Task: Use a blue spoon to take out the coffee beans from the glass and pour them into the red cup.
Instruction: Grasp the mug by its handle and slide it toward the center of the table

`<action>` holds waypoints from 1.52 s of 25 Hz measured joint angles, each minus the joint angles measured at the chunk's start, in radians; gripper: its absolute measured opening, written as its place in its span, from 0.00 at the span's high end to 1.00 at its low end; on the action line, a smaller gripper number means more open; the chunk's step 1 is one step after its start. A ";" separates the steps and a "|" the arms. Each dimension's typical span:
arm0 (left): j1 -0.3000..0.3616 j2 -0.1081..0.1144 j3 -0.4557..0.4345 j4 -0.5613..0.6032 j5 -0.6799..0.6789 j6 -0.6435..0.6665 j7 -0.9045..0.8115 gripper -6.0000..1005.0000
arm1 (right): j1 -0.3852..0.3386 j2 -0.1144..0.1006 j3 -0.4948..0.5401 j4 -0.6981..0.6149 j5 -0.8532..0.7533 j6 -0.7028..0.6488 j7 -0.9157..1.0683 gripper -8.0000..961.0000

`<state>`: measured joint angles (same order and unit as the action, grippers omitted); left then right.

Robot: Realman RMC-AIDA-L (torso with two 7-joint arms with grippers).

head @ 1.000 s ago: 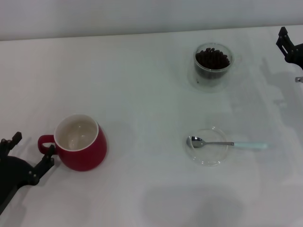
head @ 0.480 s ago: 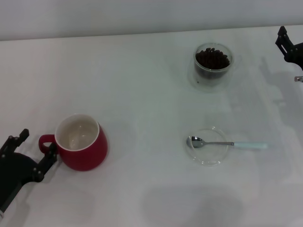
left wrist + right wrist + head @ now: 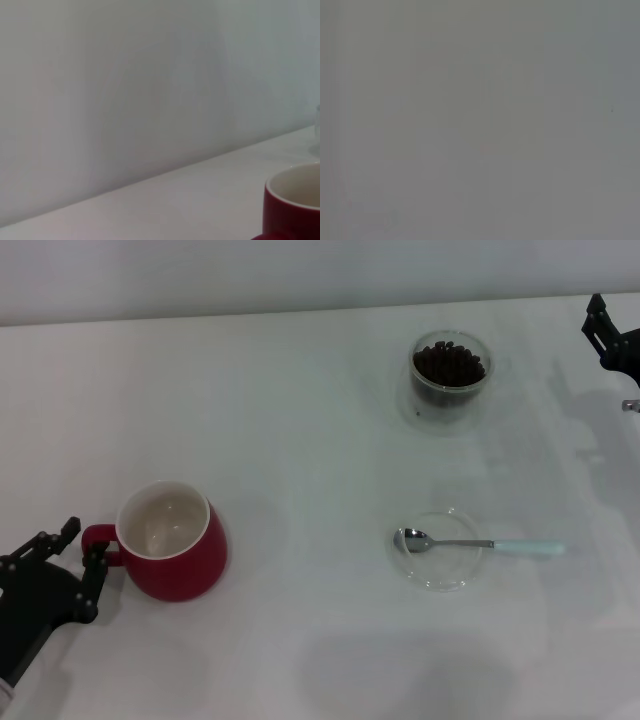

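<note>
Before a pale wall (image 3: 125,90), white table (image 3: 300,420)

The left gripper (image 3: 78,545) is seen at the near left of the head view, its black body slanting up from the lower corner and its two fingers spread apart, one fingertip raised ahead and the other set just beside it. The right gripper (image 3: 610,335) is held far off at the right edge of the view; only part of it is shown, so its finger spacing cannot be judged.
</note>
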<state>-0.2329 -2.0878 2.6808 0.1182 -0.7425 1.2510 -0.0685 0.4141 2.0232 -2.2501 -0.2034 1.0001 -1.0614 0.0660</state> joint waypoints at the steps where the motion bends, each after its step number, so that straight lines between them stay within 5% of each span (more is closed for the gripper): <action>1: 0.001 0.000 0.000 0.004 -0.001 0.000 0.007 0.60 | 0.000 0.000 0.000 0.000 0.000 0.000 0.000 0.17; 8: -0.004 0.000 -0.004 0.025 -0.002 -0.009 0.014 0.88 | 0.000 0.000 0.001 0.000 0.000 0.000 0.000 0.17; 38: -0.035 -0.005 0.004 0.149 0.005 -0.103 0.168 0.89 | 0.009 -0.003 0.001 0.005 0.002 0.002 -0.005 0.18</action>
<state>-0.2683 -2.0925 2.6848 0.2677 -0.7380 1.1477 0.0998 0.4230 2.0201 -2.2488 -0.1985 1.0017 -1.0599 0.0612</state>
